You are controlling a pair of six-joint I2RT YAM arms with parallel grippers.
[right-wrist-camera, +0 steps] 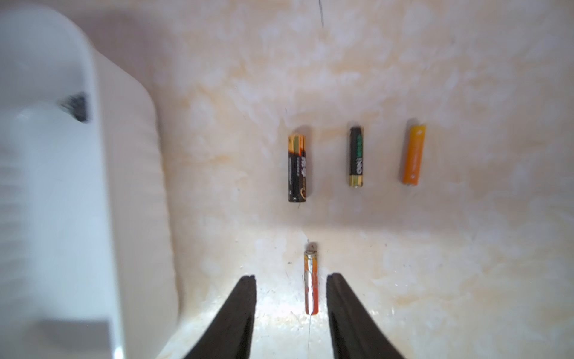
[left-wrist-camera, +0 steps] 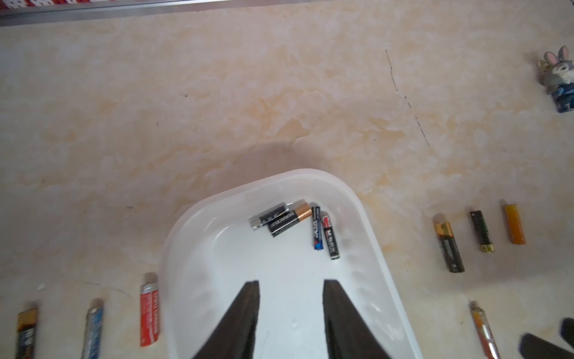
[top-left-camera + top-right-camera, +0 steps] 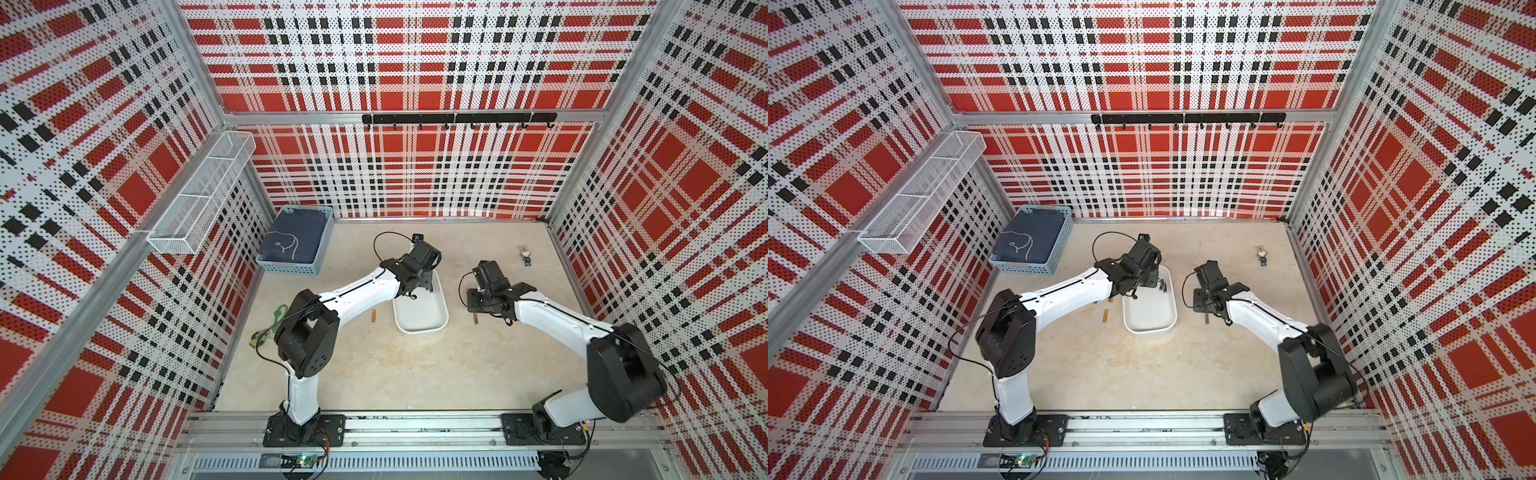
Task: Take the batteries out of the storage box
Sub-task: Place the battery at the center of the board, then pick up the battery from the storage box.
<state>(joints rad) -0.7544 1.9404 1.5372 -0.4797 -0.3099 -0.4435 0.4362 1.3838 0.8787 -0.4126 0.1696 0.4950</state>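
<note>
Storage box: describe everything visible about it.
The storage box is a shallow white rectangular tray with rounded corners and smooth, glossy, plastic-looking solid walls, open-topped. It sits flat near the middle of the beige table. Four batteries lie on its floor, clustered at the end far from the robot's bases; the rest of the floor is bare. The left gripper hovers over it, jaws open, empty.
</note>
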